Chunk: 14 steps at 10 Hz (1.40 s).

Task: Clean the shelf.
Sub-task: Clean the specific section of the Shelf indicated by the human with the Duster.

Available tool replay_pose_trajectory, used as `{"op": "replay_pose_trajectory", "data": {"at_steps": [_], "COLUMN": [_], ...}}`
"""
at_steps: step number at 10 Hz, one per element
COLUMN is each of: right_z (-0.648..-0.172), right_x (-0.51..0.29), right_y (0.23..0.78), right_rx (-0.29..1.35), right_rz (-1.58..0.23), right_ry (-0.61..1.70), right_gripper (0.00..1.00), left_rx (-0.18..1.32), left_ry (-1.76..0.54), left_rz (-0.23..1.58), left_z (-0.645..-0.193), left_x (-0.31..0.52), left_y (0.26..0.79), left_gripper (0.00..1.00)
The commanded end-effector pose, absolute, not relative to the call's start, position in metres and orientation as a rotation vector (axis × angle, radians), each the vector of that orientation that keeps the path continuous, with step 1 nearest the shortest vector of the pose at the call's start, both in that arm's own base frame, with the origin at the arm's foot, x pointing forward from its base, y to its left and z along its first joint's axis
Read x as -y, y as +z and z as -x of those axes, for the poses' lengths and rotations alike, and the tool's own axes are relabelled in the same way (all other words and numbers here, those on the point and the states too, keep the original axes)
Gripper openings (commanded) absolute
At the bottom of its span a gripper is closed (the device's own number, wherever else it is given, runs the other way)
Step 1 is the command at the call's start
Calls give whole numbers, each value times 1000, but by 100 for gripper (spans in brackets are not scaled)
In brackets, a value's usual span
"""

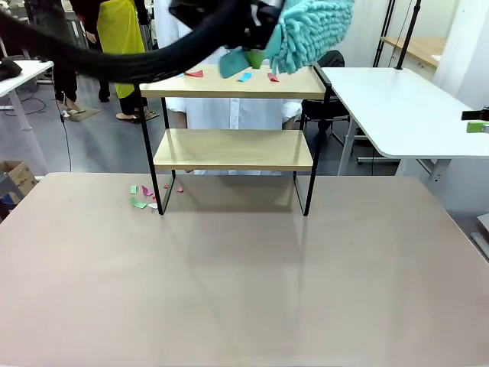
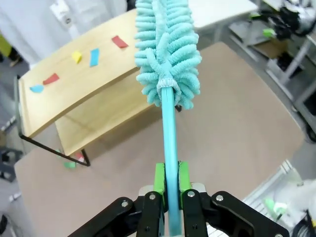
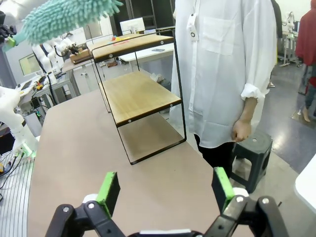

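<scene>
Top edge cutting off fluffy turquoise duster (image 1: 317, 30), blurred black cable (image 1: 114, 61) masking upper left corner of two-tier wooden shelf (image 1: 233, 149), coloured scraps (image 1: 141, 200) at its foot too small to identify

A wide beige tabletop (image 1: 244, 290) filled the near ground, a black stool (image 3: 252, 145) beyond its far edge. A white table (image 1: 397, 107) stood far right; a cardboard box (image 1: 17, 180) lay left on the grey floor (image 1: 99, 149).

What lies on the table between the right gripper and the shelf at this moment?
Nothing. In the right wrist view, the stretch of beige tabletop from the right gripper to the shelf is bare.
</scene>
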State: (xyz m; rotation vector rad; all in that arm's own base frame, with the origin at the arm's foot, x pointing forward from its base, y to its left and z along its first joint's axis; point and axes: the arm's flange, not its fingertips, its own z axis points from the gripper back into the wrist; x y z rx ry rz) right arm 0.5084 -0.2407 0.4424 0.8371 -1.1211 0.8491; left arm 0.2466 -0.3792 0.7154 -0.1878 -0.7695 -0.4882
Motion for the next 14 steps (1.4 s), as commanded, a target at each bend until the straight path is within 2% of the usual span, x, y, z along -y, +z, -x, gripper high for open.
{"op": "replay_pose_trajectory", "data": {"at_steps": [1,2,3,5,6,8,10,14], "right_z": [-508,-508,-508,-508,-508,-508,-508,-508], "right_x": [240,240,240,240,240,240,240,240], "right_y": [445,445,445,445,445,445,445,445], "right_rx": [1120,1120,1120,1120,1120,1120,1120,1120], "right_rz": [-833,-833,-833,-833,-833,-833,-833,-833], "right_ry": [855,855,855,855,855,855,855,855], "right_gripper": [100,100,100,100,100,100,100,100], "left_rx": [743,728,759,759,731,674,653,653], "left_ry": [-399,-448,-441,-441,-447,-282,-136,23], "left_rz": [151,186,170,170,177,125,53,88], "left_z": [-263,-273,-256,-256,-268,-253,-256,-271], "left_x": [418,425,396,396,412,441,475,515], "left_y": [730,728,716,716,716,732,738,727], "left_gripper": [13,13,13,13,13,13,13,13]}}
